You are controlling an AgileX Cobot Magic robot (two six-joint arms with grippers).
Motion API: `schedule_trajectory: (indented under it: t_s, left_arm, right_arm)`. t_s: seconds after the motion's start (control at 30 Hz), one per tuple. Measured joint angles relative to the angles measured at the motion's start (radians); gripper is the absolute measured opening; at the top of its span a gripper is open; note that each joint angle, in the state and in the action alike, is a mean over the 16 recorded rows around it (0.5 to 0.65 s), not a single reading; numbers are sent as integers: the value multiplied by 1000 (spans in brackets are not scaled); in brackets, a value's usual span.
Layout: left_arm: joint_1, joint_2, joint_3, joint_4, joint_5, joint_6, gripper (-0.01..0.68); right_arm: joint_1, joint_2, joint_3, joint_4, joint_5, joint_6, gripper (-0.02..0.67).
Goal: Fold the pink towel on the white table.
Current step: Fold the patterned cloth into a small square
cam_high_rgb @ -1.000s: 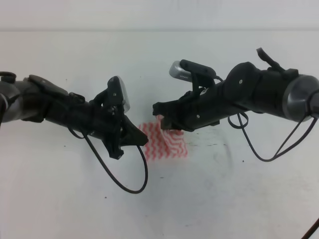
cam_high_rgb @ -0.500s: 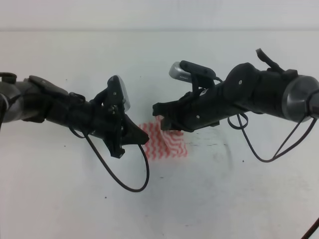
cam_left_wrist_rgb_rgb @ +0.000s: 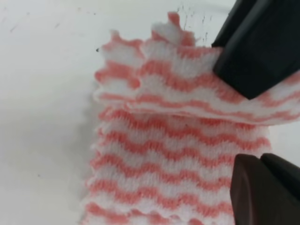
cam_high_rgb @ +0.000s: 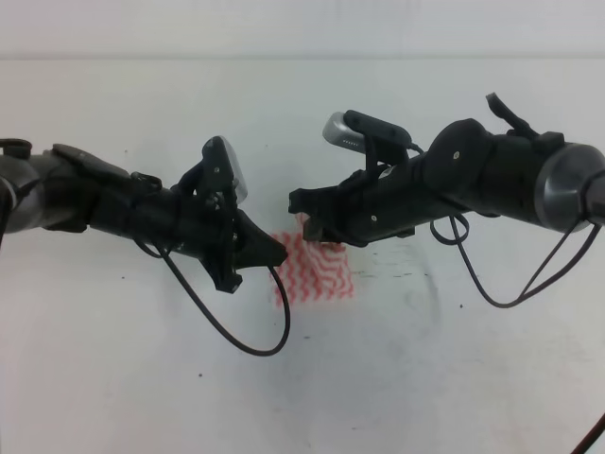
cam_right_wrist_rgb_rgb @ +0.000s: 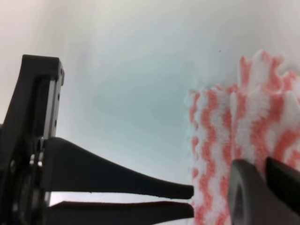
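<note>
Pink towel [cam_high_rgb: 317, 274] lies mid white table [cam_high_rgb: 425, 378], small, a layer doubled over. Right gripper clamps the upper layer's edge; left gripper at left edge, jaws slightly open. Your risk: pull unevenly w/ one-side hold → fold skews or thin cloth slips free.

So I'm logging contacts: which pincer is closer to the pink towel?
The right one: it holds the upper layer. The left pincer is at the pink towel's left edge. The right pincer is at its far edge.
</note>
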Motion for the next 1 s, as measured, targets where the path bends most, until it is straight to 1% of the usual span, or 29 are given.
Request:
schedule_trajectory:
  t_s: [0.13,0.47,0.6,0.7,0.8,0.87,1.0]
  left_arm:
    - [0,1,0,-3,-4,3,-5]
    - [0,9,0,2,-11,4,-5]
    - [1,13,-2,1,-16,3,-5]
    - [4,14,-7,0,-17,0,-5]
    - [10,11,-13,1,-24,-27,-5]
    - [16,6,-17,6,-33,-63,-5]
    - [28,-7,-25,24,-57,-167,-5]
  right_arm:
    - [0,0,0,3,0,0,84]
    - [0,0,0,20,3,0,261]
    - [0,1,0,26,3,-2,309]
    - [0,1,0,28,3,-8,319]
    - [0,0,0,28,3,-19,312]
    - [0,0,0,28,5,-26,305]
    - [0,0,0,28,18,-47,268]
